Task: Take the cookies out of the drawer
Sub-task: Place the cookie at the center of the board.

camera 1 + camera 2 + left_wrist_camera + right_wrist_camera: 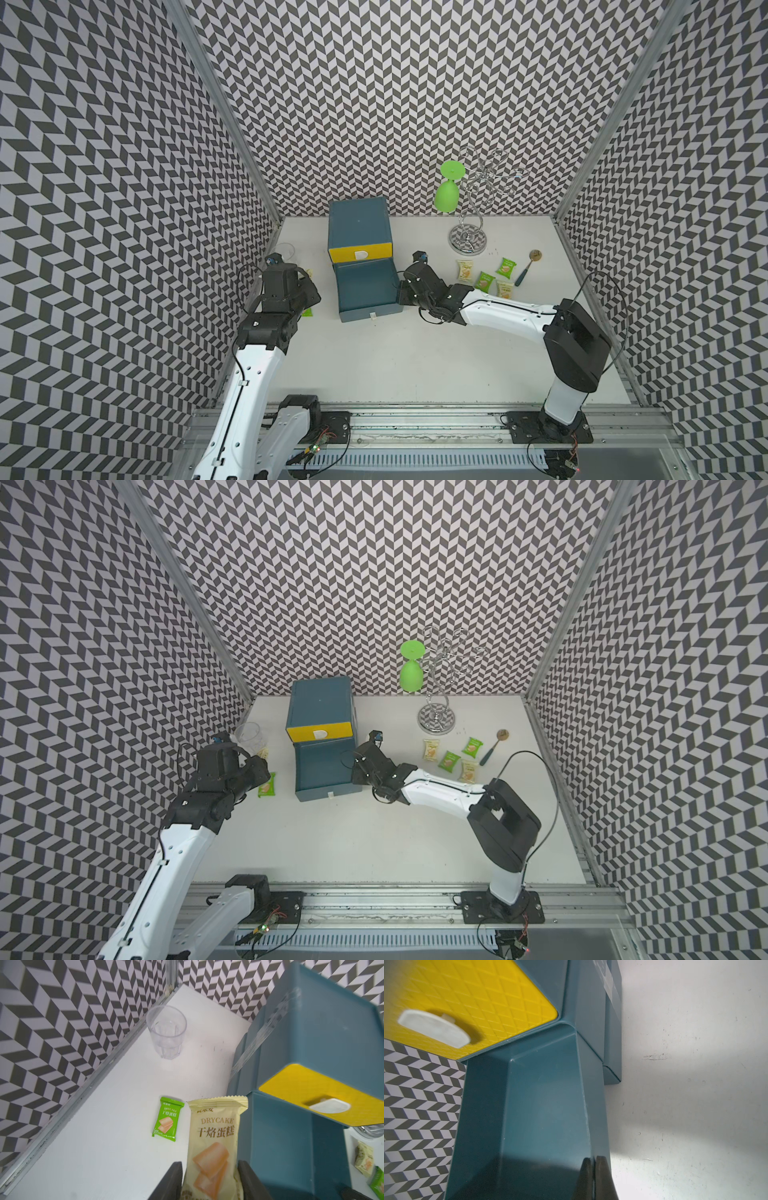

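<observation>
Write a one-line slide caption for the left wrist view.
Left end effector grips a cream cookie packet beside the open drawer; a green packet and clear cup rest nearby.

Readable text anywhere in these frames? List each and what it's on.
"DRYCAKE": cream-yellow sealed packet.
"干烙蛋糕": same packet, just below.
"DRYCAKE", "干烙蛋糕": green sealed packet beside it.
Small top lines on both: blurred, unreadable.
Print on the four clustered packets: too small to read.

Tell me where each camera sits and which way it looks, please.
Top views: high in front, looking down on table, left arm, right arm, open drawer.
Left wrist: on that arm, faces the cream packet held in its jaws.
Right wrist: on that arm, faces the open drawer wall its jaws pinch.
Shared: both wrist views show the yellow drawer front.
</observation>
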Tool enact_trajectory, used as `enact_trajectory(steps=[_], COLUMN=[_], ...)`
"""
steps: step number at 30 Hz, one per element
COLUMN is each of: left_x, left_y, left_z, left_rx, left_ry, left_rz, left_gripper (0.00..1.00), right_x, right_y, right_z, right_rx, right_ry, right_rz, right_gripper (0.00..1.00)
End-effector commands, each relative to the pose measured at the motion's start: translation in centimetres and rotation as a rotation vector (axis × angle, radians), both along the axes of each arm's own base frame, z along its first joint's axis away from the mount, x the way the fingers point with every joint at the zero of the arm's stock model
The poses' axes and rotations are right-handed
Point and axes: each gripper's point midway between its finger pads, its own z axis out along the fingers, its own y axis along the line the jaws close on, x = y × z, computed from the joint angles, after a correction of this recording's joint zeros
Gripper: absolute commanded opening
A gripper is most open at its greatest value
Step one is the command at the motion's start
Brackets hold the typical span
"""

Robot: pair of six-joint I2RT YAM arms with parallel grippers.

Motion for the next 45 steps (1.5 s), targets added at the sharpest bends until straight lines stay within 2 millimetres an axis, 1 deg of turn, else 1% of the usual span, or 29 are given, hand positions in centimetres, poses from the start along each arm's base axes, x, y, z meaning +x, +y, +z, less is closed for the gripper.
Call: enact_trajectory(steps=[1,5,9,13,17,20,23,26,28,30,32,33,35,38,40,42,43,45], left_x=[1.4,2.3,3.2,3.8,4.5,4.7,5.1,5.5,5.6,5.8,6.3,6.8,8.0,9.5,10.6,11.4,11.7,12.7], left_y=[-0.6,0.1,0.5,0.5,0.0,0.1,0.2,0.3,0.5,0.7,0.8,0.7,0.7,1.2,1.2,0.6,0.2,-1.3], left_z=[-0.5,-4.5,-6.7,-10.0,-11.8,-13.4,-14.6,-15.8,-16.7,-16.8,-15.4,-14.0,-10.5,-4.4,-0.1,3.9,5.4,8.2], left_rx=[-0.034,-0.057,-0.075,-0.118,-0.16,-0.169,-0.171,-0.172,-0.17,-0.169,-0.173,-0.179,-0.183,-0.158,-0.143,-0.131,-0.129,-0.133], left_ry=[-0.028,0.056,0.1,0.17,0.196,0.243,0.272,0.301,0.329,0.341,0.3,0.26,0.167,0.054,-0.03,-0.12,-0.157,-0.222], left_rz=[-0.041,-0.023,-0.009,0.003,-0.001,0.008,0.02,0.034,0.05,0.062,0.068,0.066,0.058,0.064,0.044,0.013,-0.009,-0.076], left_gripper=[0.46,0.46,0.46,0.47,0.47,0.48,0.5,0.55,0.66,0.76,0.82,0.84,0.85,0.86,0.86,0.86,0.86,0.87], right_x=[0.3,0.3,0.4,0.5,0.6,0.7,0.9,0.9,1.1,1.2,1.3,1.4,1.4,1.5,1.6,1.6,1.7,1.7], right_y=[0.0,-0.1,-0.3,-0.2,-0.3,-0.4,-0.4,-0.4,-0.4,-0.5,-0.5,-0.5,-0.4,-0.4,-0.5,-0.4,-0.4,-0.4], right_z=[2.9,3.1,3.3,3.4,3.3,3.3,3.1,3.1,3.1,3.1,3.0,3.0,3.0,3.1,3.2,3.2,3.2,3.2], right_rx=[0.098,0.11,0.11,0.114,0.109,0.113,0.114,0.116,0.118,0.117,0.119,0.122,0.122,0.122,0.124,0.126,0.126,0.126], right_ry=[-0.046,-0.052,-0.057,-0.066,-0.071,-0.071,-0.071,-0.072,-0.072,-0.072,-0.072,-0.07,-0.07,-0.073,-0.074,-0.076,-0.076,-0.079], right_rz=[-0.052,-0.057,-0.069,-0.065,-0.069,-0.069,-0.066,-0.063,-0.064,-0.064,-0.063,-0.063,-0.059,-0.057,-0.059,-0.057,-0.056,-0.056], right_gripper=[0.0,0.0,0.0,0.0,0.0,0.0,0.0,0.0,0.0,0.0,0.0,0.0,0.0,0.0,0.0,0.0,0.0,0.0])
